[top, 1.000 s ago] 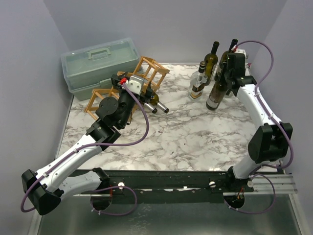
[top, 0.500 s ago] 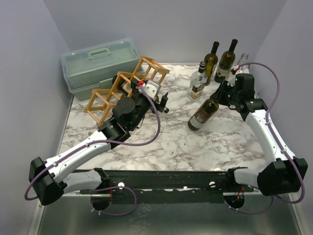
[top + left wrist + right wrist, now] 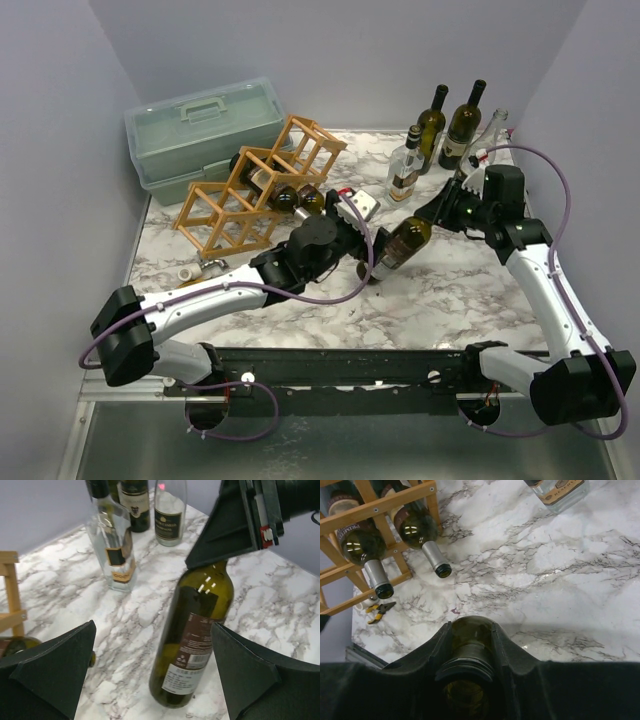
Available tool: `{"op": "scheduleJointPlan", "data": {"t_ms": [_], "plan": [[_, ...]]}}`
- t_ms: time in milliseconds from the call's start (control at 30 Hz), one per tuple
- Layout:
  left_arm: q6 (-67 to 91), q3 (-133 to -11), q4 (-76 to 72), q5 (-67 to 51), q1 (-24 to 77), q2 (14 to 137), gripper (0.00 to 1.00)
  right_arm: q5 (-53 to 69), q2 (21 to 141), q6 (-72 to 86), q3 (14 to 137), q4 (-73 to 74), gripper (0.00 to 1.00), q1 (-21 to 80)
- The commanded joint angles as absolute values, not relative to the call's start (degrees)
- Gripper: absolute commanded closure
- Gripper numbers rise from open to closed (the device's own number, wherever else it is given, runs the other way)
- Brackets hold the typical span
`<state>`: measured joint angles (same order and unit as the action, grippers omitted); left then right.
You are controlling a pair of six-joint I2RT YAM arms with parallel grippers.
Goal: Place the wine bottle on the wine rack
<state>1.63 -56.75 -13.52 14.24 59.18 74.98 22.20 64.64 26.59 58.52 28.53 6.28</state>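
Right gripper (image 3: 447,210) is clamped tight on the neck of the wine bottle (image 3: 192,640), holding it tilted, base down near mid-worktop (image 3: 440,290). I can't tell if the base touches. My left gripper (image 3: 153,625) gapes wide, its fingers still short of the bottle's body, holding nothing. The rack (image 3: 250,190) stands apart to the left, with other bottles (image 3: 415,527) in its cells.
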Motion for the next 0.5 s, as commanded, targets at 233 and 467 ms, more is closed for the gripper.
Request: {"op": "scheduleJointPlan", "data": {"t_ms": [233, 467], "plan": [[6.6, -57.8, -13.2, 19.0, 64.6, 80.5, 0.02, 29.1, 60.4, 32.1, 56.8, 22.7, 1.0, 6.2], [3.7, -56.6, -14.2, 25.1, 66.8, 81.1, 0.02, 30.1, 59.3, 33.9, 56.0, 21.0, 1.0, 6.2]]}}
